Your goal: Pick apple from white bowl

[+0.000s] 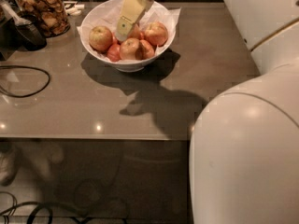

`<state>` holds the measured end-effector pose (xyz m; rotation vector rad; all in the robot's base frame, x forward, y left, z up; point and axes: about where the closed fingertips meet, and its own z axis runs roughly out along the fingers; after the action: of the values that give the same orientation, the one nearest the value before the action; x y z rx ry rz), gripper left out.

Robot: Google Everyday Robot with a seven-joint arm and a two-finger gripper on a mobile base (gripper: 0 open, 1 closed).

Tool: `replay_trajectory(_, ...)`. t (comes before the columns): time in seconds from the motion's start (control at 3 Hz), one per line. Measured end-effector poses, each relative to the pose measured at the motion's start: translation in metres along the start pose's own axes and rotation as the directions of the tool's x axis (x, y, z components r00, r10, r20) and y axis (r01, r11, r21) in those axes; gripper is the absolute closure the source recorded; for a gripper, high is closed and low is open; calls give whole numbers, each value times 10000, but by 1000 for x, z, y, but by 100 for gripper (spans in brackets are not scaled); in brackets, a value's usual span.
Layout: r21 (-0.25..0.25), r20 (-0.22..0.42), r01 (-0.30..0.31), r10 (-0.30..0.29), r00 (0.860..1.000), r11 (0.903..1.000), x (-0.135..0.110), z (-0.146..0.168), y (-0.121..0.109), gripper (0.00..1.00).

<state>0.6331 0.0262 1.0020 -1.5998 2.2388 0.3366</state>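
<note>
The white bowl point(93, 20), lined with crinkled white paper, stands at the back of the grey table and holds several apples. A yellow-tan apple point(129, 48) with a reddish blush lies at the bowl's front middle. Another tan apple point(101, 38) is on its left, a redder one point(157, 33) on its right, and a small red one point(114, 53) sits low between them. My gripper point(122, 31), pale yellow, reaches down from the top of the view into the bowl. Its tip is just above and behind the front-middle apple, and it hides part of an apple behind it.
A glass jar of brown snacks point(44, 10) and a dark scoop-like object point(29, 32) stand left of the bowl. A black cable point(25, 80) loops on the table's left side. My white arm body point(247, 143) fills the right foreground. The table's front edge point(93, 136) crosses mid-view.
</note>
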Motion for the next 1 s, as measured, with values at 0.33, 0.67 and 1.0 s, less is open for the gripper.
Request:
replay_trajectory(0.33, 200, 307, 20, -26, 9995, 9998, -10, 3, -6, 0)
replay_trajectory(0.67, 4, 468, -232, 231, 9986, 9997, -8, 12, -4, 0)
replay_trajectory(1.0, -336, 331, -538, 549, 9979, 9980, 5, 23, 1, 0)
